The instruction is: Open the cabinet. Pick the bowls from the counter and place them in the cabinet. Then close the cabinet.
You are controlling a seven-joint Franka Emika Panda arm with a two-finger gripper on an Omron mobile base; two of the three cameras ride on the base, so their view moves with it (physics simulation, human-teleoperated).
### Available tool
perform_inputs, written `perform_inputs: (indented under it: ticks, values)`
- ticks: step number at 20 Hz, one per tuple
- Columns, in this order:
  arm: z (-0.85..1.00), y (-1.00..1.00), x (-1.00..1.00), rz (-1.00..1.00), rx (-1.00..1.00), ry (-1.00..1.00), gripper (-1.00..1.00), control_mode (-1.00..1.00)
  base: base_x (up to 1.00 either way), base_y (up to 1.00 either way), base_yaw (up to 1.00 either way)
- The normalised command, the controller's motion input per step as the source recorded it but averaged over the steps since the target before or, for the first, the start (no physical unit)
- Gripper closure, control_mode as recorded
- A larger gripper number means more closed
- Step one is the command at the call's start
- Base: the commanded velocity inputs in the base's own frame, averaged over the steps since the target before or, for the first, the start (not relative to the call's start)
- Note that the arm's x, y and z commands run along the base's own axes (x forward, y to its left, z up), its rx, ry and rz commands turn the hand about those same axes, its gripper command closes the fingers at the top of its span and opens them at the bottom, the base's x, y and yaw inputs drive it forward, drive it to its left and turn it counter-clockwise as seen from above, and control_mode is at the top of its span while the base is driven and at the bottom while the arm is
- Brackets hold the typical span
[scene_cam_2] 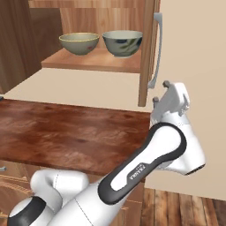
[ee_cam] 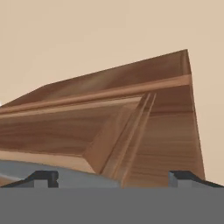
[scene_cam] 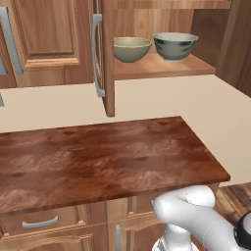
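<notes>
The cabinet (scene_cam: 162, 68) stands open, with both doors swung out. On its wooden shelf sit two bowls side by side: a beige-olive bowl (scene_cam: 131, 49) (scene_cam_2: 79, 43) and a grey-green bowl (scene_cam: 175, 45) (scene_cam_2: 122, 43). My gripper (scene_cam_2: 161, 91) (ee_cam: 113, 178) is open and empty, raised just below and outside the right door (scene_cam_2: 146, 48) near its grey bar handle (scene_cam_2: 157, 48). The hand view looks up along that door's raised panel (ee_cam: 131, 131). A strip of the grey handle (ee_cam: 65, 175) lies between the fingertips (ee_cam: 43, 177). The reddish-brown counter (scene_cam: 98, 157) (scene_cam_2: 66, 132) lies below.
The left cabinet door (scene_cam: 109, 59) juts out edge-on over the counter with its handle (scene_cam: 98, 54). Another wall cabinet (scene_cam: 44, 34) hangs to the left. Drawer units with grey handles (scene_cam: 40, 223) sit under the counter. A beige wall (scene_cam: 206, 108) is behind.
</notes>
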Motion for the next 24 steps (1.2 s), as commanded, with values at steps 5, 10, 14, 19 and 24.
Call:
perform_inputs:
  ticks: [5,10,14,19,24]
  values:
    - [0.0,0.0,0.11,0.0,0.0,-0.13,-1.0,-1.0,0.0,0.0,0.0]
    - [0.0,0.06,0.26,0.0,0.0,-0.05,-1.0,-1.0,0.0,0.0,0.0]
    - [0.0,0.06,0.3,0.0,-0.01,-0.01,-1.0,-1.0,0.0,0.0,0.0]
    - [0.0,0.06,0.23,0.0,0.0,0.0,-1.0,-1.0,0.0,0.0,0.0]
    - [0.07,0.34,0.0,0.0,-0.04,-0.05,-1.0,-1.0,0.0,0.0,0.0]
